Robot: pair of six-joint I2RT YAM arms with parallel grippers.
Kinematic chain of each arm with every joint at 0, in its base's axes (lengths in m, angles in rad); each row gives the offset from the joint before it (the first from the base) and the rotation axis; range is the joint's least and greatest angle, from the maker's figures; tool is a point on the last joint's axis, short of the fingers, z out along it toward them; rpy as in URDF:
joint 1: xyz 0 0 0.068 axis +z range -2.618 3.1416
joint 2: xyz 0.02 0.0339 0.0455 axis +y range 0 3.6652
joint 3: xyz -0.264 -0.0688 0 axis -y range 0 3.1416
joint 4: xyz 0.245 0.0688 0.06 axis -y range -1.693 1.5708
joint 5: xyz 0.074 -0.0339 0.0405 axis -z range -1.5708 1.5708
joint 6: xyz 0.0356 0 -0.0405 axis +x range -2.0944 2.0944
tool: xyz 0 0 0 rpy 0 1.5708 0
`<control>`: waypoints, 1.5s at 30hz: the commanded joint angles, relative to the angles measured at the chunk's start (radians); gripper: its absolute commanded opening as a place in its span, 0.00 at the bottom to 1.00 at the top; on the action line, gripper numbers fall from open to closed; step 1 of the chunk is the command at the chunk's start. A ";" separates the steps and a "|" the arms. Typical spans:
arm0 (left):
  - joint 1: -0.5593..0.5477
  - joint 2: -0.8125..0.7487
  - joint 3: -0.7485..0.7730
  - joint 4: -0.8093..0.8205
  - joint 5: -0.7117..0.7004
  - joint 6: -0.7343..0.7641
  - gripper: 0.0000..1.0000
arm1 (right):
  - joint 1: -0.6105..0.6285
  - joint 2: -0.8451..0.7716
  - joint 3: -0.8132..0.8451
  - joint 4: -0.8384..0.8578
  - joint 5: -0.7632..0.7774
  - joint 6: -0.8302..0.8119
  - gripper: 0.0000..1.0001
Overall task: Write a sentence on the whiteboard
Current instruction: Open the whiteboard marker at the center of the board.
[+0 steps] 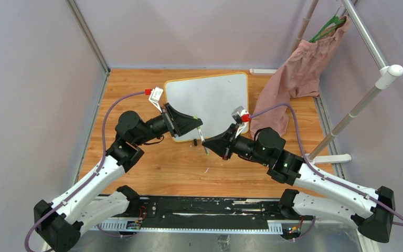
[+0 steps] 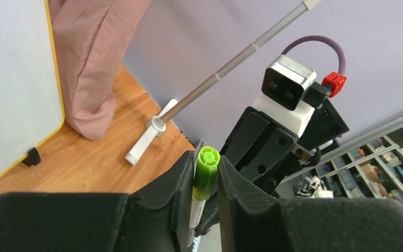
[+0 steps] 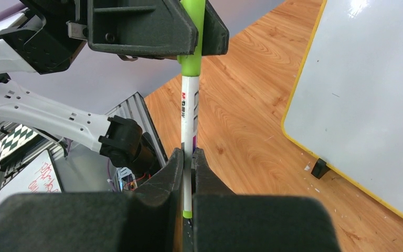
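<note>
Above the near part of the counter (image 1: 173, 168), just in front of the whiteboard (image 1: 210, 97), the two arms met nose to nose with a marker (image 3: 188, 126) strung between them. The right gripper (image 3: 188, 157) was clamped fully down on the white barrel near its tail end. The left gripper (image 2: 208, 181) sat around the green cap (image 3: 191, 63), its pads seemingly pressed against both sides. The whiteboard lay on the wood just beyond the grippers, and its face bore no writing that could be made out. The task had therefore barely begun, and the step in hand looked to be uncapping. To do it well, the left hold needed to be firm on the cap alone, not overlapping the barrel. The pull should run straight along the marker's axis while the right arm held steady. Any sideways tug could twist the barrel in the right jaws and spoil the writing grip.
</note>
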 commanded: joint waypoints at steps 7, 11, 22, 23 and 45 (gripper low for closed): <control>-0.004 -0.033 0.017 0.028 0.032 0.012 0.00 | 0.019 0.003 0.077 -0.022 0.017 -0.018 0.29; -0.004 -0.060 0.012 0.028 0.027 0.026 0.00 | 0.012 0.021 0.109 -0.022 -0.024 0.023 0.60; -0.004 -0.149 -0.004 0.052 0.050 0.049 0.00 | -0.003 0.134 0.175 0.143 -0.209 0.196 0.56; -0.004 -0.157 -0.006 0.051 0.054 0.052 0.00 | -0.003 0.142 0.179 0.155 -0.218 0.206 0.54; -0.004 -0.210 -0.013 0.053 0.044 0.083 0.00 | -0.004 0.192 0.182 0.253 -0.264 0.296 0.01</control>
